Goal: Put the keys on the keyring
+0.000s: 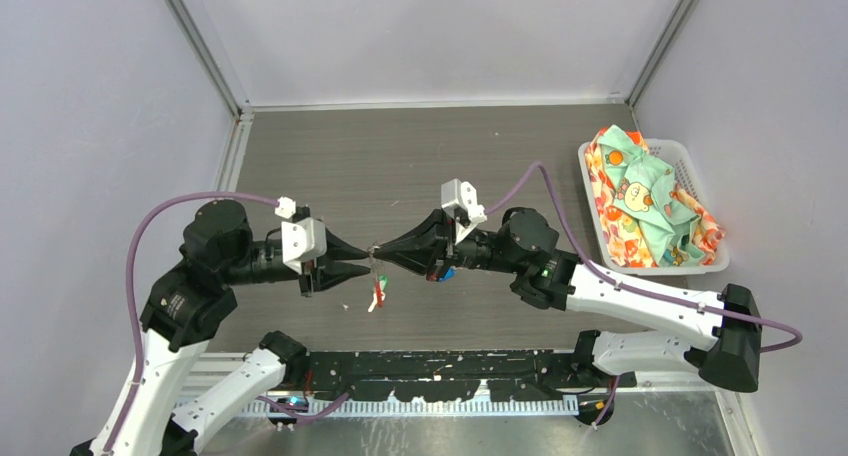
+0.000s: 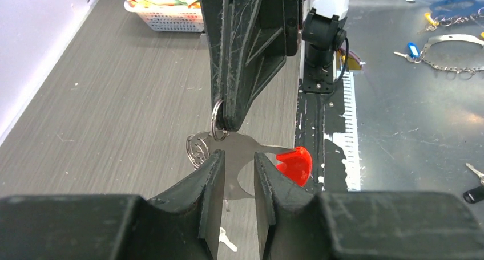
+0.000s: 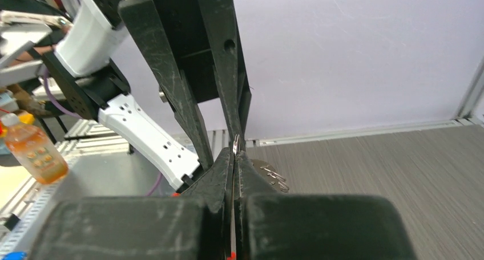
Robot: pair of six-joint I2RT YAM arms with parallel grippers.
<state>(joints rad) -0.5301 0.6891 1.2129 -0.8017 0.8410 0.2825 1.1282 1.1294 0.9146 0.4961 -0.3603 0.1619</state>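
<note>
My right gripper (image 1: 379, 248) is shut on the silver ring of the keyring (image 2: 246, 145), held above the table. From the ring hang a flat metal tag, thin wire loops (image 2: 196, 149) and a red plastic piece (image 2: 295, 163). In the right wrist view the ring's edge (image 3: 235, 145) sticks up between the closed fingertips. My left gripper (image 2: 238, 156) faces it tip to tip, open, its fingertips just short of the tag with a gap showing. A small pale key (image 2: 229, 240) lies on the table below. A blue piece (image 1: 447, 273) shows under the right gripper.
A white basket (image 1: 664, 269) with patterned cloth stands at the right edge of the table. Beyond the near edge, on the metal bench, lie a blue-headed key (image 2: 412, 50) and chains (image 2: 456, 55). The black base rail (image 1: 440, 371) runs along the front.
</note>
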